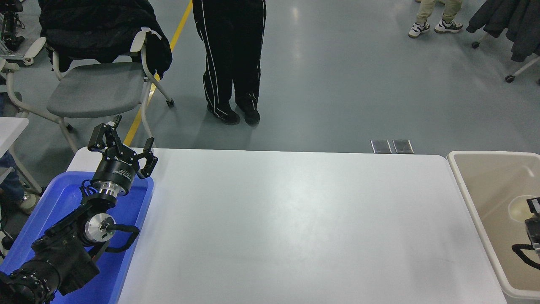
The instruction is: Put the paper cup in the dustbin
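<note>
Cup: small white tapered paper cup (518, 207) lies inside the bin at the picture's right edge, cream mouth facing up; half hidden by the arm, resting or falling I cannot tell
Bin: large beige rectangular plastic dustbin (463, 183) stands just off the table's right end, probably for a short reach
Right gripper (534, 213): only a sliver shows above the bin, beside the cup; jaw state cannot be told
Left gripper (122, 143): parked over the bright blue plastic tray (55, 202), fingers spread, holding nothing
Table: white rectangular table (295, 219)
Beyond: a person's legs in black striped trousers (230, 59); grey chair (95, 88)
Judgement: disposal looks done
</note>
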Controlling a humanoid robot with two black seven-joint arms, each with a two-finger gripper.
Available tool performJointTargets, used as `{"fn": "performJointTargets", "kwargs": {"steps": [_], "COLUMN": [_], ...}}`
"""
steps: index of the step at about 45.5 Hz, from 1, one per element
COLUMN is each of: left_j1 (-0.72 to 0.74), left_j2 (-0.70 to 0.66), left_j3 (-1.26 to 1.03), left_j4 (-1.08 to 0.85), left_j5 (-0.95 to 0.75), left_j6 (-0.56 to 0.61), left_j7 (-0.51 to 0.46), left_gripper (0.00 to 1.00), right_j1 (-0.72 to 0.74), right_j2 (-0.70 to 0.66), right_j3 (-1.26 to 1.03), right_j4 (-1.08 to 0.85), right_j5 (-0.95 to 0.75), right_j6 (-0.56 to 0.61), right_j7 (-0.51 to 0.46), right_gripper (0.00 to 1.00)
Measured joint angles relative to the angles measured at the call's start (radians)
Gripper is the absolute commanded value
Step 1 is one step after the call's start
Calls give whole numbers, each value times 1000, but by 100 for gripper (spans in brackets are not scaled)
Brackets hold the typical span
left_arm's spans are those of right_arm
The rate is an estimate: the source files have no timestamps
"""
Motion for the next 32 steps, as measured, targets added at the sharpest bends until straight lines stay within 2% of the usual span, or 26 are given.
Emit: {"fn": "performJointTargets", "kwargs": {"steps": [13, 32], "left_j1": [0, 0], "left_j2": [0, 0], "left_j3": [0, 0], "left_j4": [0, 0], "left_j5": [0, 0], "left_j6": [0, 0], "left_j7": [0, 0], "left_gripper": [100, 100], "right_j1": [103, 505], "right_j2": [-4, -135], "right_j3": [2, 84], "right_j4": [47, 309], "right_j5": [-1, 2], "right_j6": [12, 11], "right_j7": [1, 4], "right_gripper": [100, 100]}}
